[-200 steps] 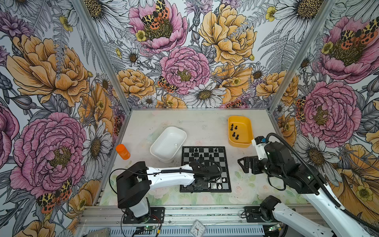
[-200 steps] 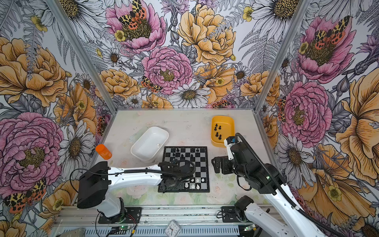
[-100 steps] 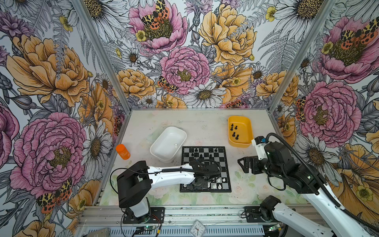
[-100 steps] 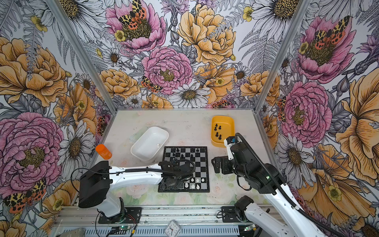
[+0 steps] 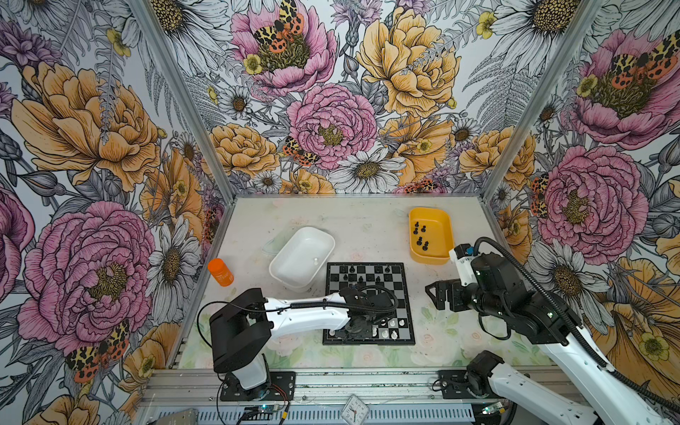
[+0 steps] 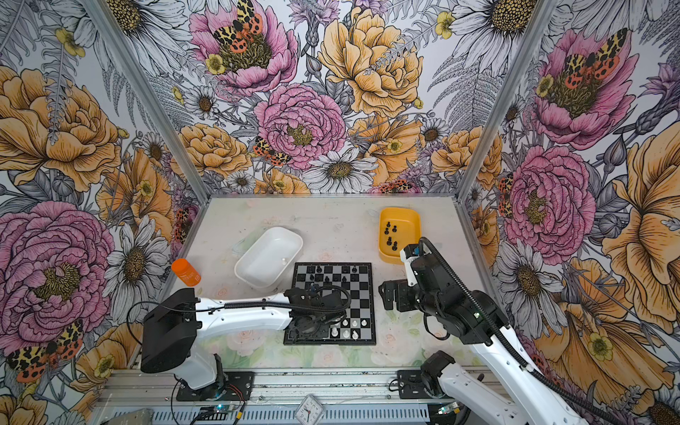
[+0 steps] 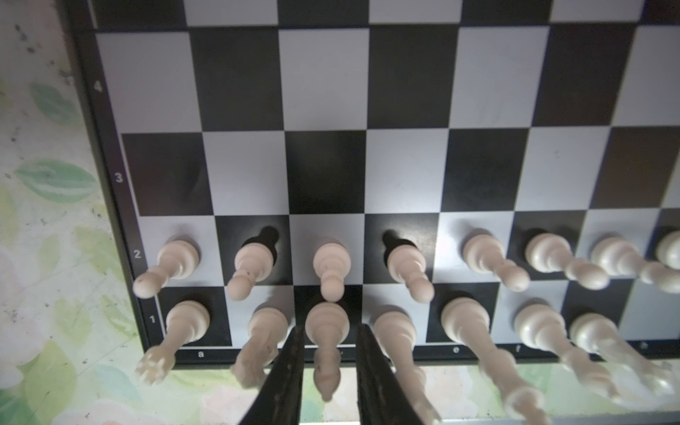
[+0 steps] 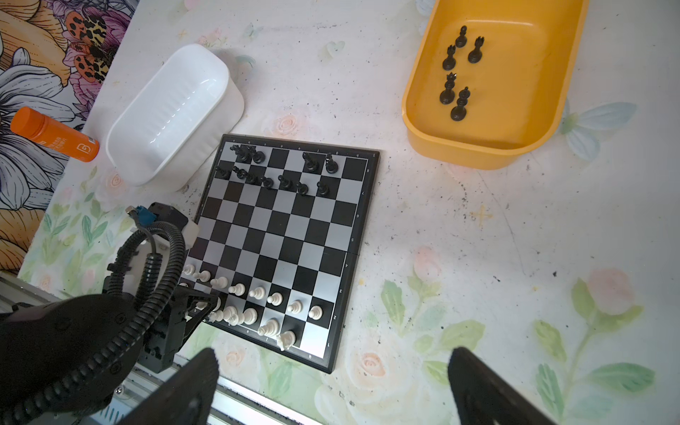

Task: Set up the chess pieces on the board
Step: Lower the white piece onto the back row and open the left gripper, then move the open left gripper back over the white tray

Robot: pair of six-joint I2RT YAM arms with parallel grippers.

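tabletop (image 5: 368, 228) | board (image 5: 395, 294) flat, mid front edge | yellow tub (image 8: 478, 151) toward back-right corner, five black pieces (image 8: 447, 90) inside | right hand (image 8: 335, 368) spread wide, right of board | left hand (image 7: 328, 331) slightly parted, straddling upright white piece (image 7: 326, 316), row nearest tabletop's front edge

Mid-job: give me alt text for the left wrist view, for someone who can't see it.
The left gripper straddles a white bishop standing on the first row of the board, jaws slightly apart either side of it. White pawns line the second row; more white pieces flank the bishop, and the squares beyond are bare.
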